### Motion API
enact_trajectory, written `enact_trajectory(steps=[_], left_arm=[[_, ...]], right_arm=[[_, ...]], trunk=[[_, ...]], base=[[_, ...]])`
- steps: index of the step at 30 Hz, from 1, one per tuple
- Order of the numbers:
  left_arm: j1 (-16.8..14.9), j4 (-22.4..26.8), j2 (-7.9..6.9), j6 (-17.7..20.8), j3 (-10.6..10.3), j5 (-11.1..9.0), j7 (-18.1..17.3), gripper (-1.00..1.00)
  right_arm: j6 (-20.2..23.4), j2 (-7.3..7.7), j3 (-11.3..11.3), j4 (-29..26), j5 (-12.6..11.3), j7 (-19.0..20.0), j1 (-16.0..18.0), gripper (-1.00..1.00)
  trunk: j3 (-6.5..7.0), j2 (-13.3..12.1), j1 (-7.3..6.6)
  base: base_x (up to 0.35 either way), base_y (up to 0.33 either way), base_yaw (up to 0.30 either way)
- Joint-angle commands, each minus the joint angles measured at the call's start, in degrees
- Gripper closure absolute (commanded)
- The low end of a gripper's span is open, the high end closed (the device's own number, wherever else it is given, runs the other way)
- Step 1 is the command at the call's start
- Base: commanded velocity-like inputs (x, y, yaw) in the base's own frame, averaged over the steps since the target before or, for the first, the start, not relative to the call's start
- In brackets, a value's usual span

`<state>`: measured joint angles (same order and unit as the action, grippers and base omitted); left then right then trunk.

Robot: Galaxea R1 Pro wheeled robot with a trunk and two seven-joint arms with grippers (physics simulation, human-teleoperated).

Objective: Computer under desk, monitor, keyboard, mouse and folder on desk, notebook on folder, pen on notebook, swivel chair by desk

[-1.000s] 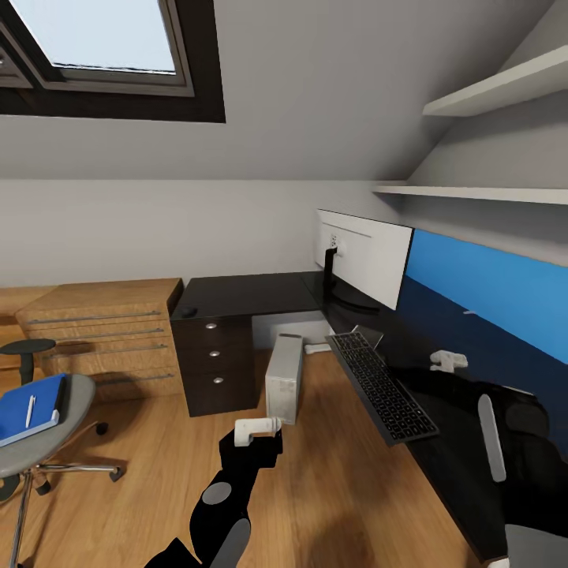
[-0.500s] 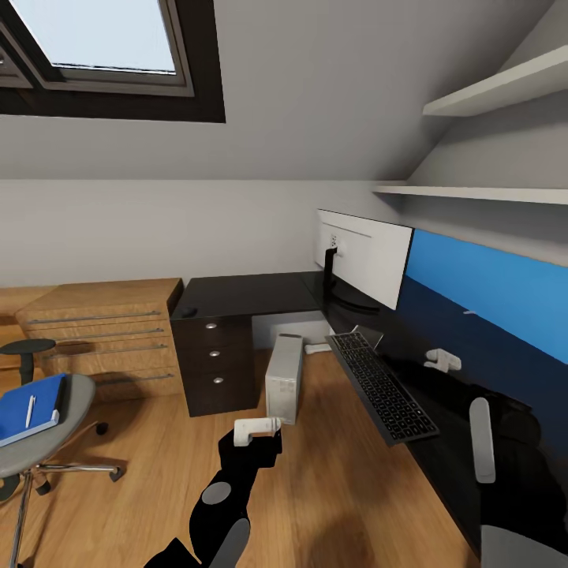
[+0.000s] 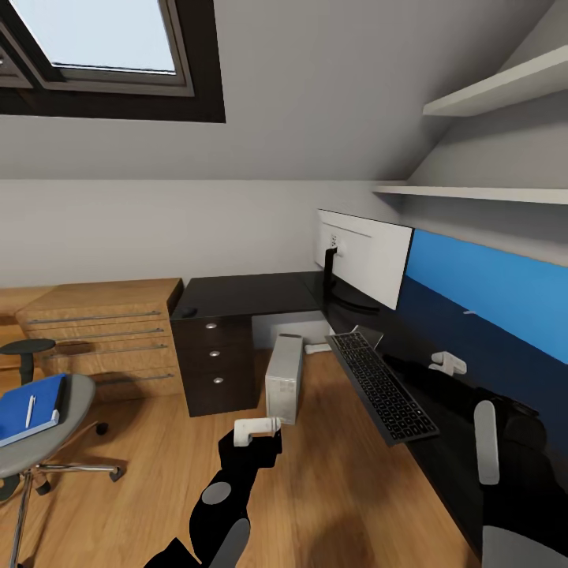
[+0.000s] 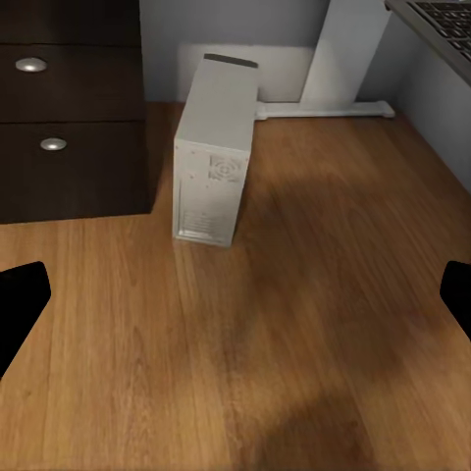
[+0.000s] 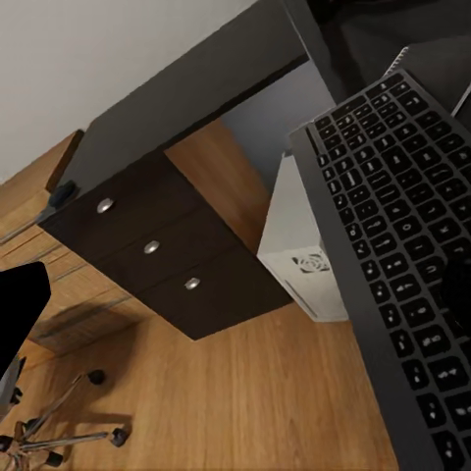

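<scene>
Head view shows the left gripper (image 3: pixel 256 430) hanging over the wood floor (image 3: pixel 331 489) with nothing in it. In the left wrist view its two black fingertips (image 4: pixel 20 304) sit far apart at the picture's edges, so the jaws stand wide with only bare floor between them. Ahead of this claw, a little way off, the computer (image 4: pixel 214 152) stands upright on the floor beside the dark drawers (image 4: pixel 69 108) and under the desk (image 3: pixel 252 293).

The right gripper (image 3: pixel 446 363) hovers over the desk top, just beyond the keyboard (image 3: pixel 380 384), which lies along the desk's front edge and overhangs it slightly. From the right wrist view a black finger (image 5: pixel 18 304) shows at each side edge; these jaws are wide open.

Further along the desk from the right claw stands the monitor (image 3: pixel 364 256), its white back showing. The mouse (image 3: pixel 186 312) rests on the far corner above the drawers. Well apart from the left claw, the swivel chair (image 3: pixel 31 442) carries the folder (image 3: pixel 43 398), with the pen (image 3: pixel 30 410) on top.
</scene>
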<state>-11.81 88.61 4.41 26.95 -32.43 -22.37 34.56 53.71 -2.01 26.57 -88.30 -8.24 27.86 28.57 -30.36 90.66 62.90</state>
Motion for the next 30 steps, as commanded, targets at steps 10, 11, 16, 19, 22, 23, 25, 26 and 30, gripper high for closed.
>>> enact_trajectory(steps=[10, 11, 16, 19, 22, 23, 25, 26, 30], left_arm=[[-0.1, 0.1, -0.1, 0.0, -0.1, -0.3, 0.6, -1.0], [-0.1, 0.1, -0.1, 0.0, -0.1, -0.3, 0.6, -1.0], [-0.1, 0.1, -0.1, 0.0, -0.1, -0.3, 0.6, -1.0], [-0.1, 0.1, -0.1, 0.0, -0.1, -0.3, 0.5, -1.0], [-0.1, 0.1, -0.1, 0.0, -0.1, -0.3, 0.5, -1.0], [-0.1, 0.1, -0.1, 0.0, -0.1, -0.3, 0.4, -1.0], [-0.1, 0.1, -0.1, 0.0, -0.1, -0.3, 0.4, -1.0], [-0.1, 0.1, -0.1, 0.0, -0.1, -0.3, 0.4, -1.0], [-0.1, 0.1, -0.1, 0.0, -0.1, -0.3, 0.4, -1.0]], right_arm=[[0.2, -0.14, 0.2, 1.1, -0.2, 0.1, 0.0, -1.0], [0.2, -0.15, 0.2, 1.1, -0.2, 0.1, 0.0, -1.0], [0.2, -0.16, 0.2, 1.1, -0.2, 0.1, 0.0, -1.0], [0.2, -0.18, 0.2, 1.1, -0.2, 0.1, 0.0, -1.0], [0.2, -0.18, 0.2, 1.2, -0.2, 0.1, 0.0, -1.0], [0.2, -0.18, 0.2, 1.2, -0.2, 0.1, 0.0, -1.0], [0.2, -0.19, 0.2, 1.2, -0.2, 0.1, 0.0, -1.0], [0.2, -0.19, 0.2, 1.2, -0.2, 0.1, 0.0, -1.0], [0.2, -0.19, 0.2, 1.2, -0.2, 0.1, 0.0, -1.0]], trunk=[[-0.06, 0.0, 0.0], [-0.06, 0.0, 0.0], [-0.06, 0.0, 0.0], [-0.06, 0.0, 0.0], [-0.06, 0.0, 0.0], [-0.06, 0.0, 0.0], [-0.06, 0.0, 0.0], [-0.06, 0.0, 0.0], [-0.06, 0.0, 0.0]], base=[[0.083, 0.262, -0.259], [0.194, 0.288, -0.289], [0.211, 0.258, -0.293], [0.106, 0.111, -0.296], [0.043, 0.045, -0.297], [0.027, 0.029, -0.297], [0.018, 0.019, -0.297], [0.011, 0.012, -0.297], [0.006, 0.006, -0.297]])
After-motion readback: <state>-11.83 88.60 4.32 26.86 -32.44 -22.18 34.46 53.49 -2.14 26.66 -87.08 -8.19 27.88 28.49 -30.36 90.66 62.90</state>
